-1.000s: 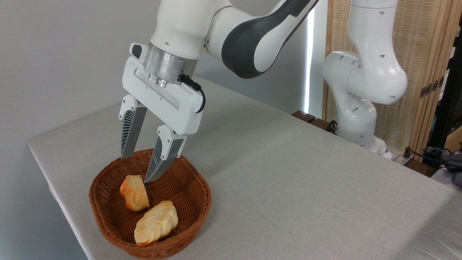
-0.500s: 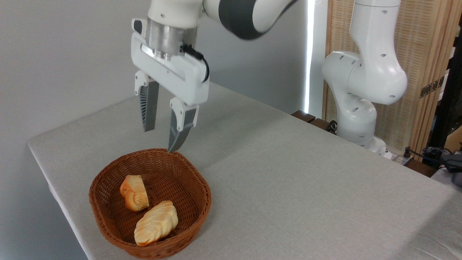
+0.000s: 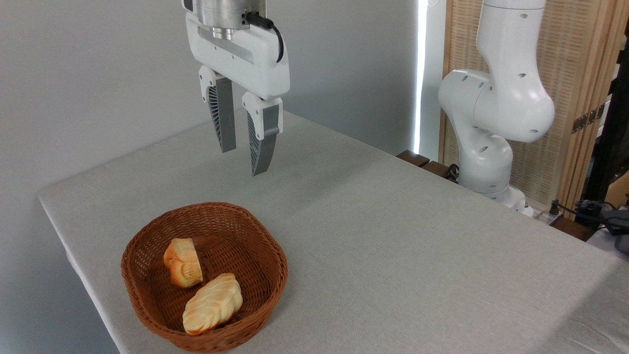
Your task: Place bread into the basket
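The bread (image 3: pixel 213 304) lay inside the basket (image 3: pixel 147 314), on the woven floor toward the basket's near side, its glossy braided top facing up. A shorter bread chunk (image 3: pixel 183 262) lay just beside it, toward the basket's far-left side; whether the two touched could not be told. The basket stood on the counter (image 3: pixel 393 255) near the counter's left edge.

The end effector (image 3: pixel 243 162) hung well above the basket and behind its far rim. Its fingers were parted by a moderate gap and gripped nothing.

Judged from this arrangement, the placing step was complete: the loaf rested fully within the rim and the end effector was clear of it. The step in hand appeared to be the retreat. The next move called for little more than carrying the arm away to a rest pose while keeping the fingertips above the rim, so that the basket was not disturbed.

No brand, label or legible writing was visible on the end effector, the arm (image 3: pixel 496 108), the basket or the counter.
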### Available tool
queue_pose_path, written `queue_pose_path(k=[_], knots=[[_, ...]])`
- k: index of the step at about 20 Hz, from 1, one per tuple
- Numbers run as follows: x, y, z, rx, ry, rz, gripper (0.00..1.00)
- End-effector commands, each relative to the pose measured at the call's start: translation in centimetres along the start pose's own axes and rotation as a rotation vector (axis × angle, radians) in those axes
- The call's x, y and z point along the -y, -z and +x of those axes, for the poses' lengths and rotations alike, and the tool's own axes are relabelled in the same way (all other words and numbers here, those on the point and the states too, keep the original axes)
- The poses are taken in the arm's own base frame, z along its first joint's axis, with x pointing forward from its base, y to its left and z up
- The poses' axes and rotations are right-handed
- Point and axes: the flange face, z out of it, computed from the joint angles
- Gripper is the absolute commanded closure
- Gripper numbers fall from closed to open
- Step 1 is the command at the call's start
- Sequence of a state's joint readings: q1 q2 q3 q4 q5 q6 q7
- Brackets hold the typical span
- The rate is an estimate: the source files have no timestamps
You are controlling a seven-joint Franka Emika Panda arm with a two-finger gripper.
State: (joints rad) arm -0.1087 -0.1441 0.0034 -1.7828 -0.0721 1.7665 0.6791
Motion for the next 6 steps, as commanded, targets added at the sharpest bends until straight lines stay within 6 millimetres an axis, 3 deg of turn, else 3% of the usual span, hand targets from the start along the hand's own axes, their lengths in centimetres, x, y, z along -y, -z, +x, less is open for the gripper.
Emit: queue_pose_path(k=[1,6], knots=[[-0.87,0.05,0.47,0.075,-0.022,0.038,0.0],[-1.24,-0.67,0.68,0.102,-0.034,0.023,0.0]])
